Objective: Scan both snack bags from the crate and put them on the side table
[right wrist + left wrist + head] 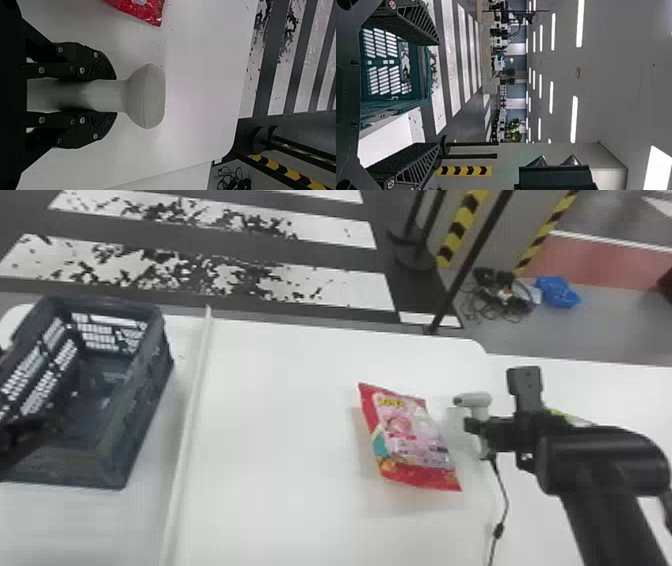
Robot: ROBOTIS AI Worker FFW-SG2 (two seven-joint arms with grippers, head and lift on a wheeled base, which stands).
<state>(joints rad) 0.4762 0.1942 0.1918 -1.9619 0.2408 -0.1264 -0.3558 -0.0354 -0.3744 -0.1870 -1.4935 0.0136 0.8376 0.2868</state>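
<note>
The red snack bag (412, 432) lies flat on the white surface (280, 405), just to the left of the right hand (481, 431), which pinches the grey scanner (472, 399) between its two fingers. The left hand (35, 431), fingers spread wide, is at the dark crate (142, 400), well apart from the bag.

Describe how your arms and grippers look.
The left arm and right arm are black, the right one smoothly rounded. The left gripper is black with slanted ribs along its fingers; the right gripper, also black, shows silvery screws and finely ridged fingertips.
</note>
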